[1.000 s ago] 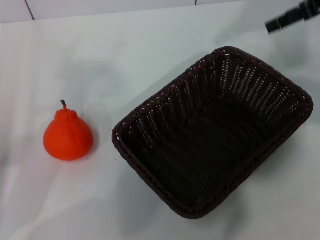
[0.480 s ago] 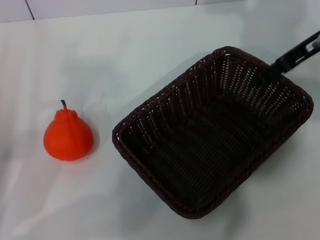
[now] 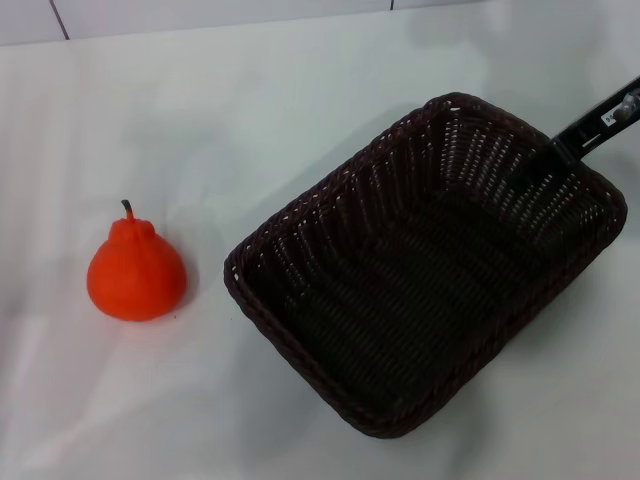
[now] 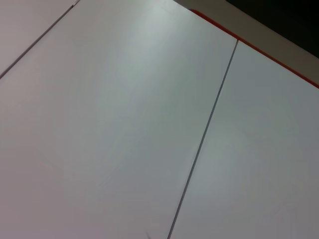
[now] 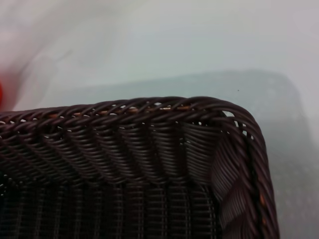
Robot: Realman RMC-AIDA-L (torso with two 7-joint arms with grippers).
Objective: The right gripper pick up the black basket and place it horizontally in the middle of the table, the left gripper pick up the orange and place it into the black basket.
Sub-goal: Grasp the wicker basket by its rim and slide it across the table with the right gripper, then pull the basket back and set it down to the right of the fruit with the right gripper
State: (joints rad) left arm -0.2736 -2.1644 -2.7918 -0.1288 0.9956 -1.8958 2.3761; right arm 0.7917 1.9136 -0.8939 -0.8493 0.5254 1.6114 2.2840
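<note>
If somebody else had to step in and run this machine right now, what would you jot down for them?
Right gripper: at the far right rim of the dark woven wicker basket; whether it grips cannot be seen.
Left gripper: out of view, its camera shows white panels with a red edge and a dark area beyond.
Basket sits skewed on the table's right side, empty.
Bright orange pear-shaped fruit stands upright to the basket's left, apart from it.
Done: nothing placed.
Left: centre the basket horizontally, then put the fruit in.

A very dark brown-black rectangular wicker basket (image 3: pixel 425 265) shows a tight woven pattern, slatted sides and a braided rim flecked with lighter tan. The pear-shaped bright orange fruit (image 3: pixel 136 273) has a dark stem. The glossy tabletop (image 3: pixel 220 130) is white, faintly greenish.
</note>
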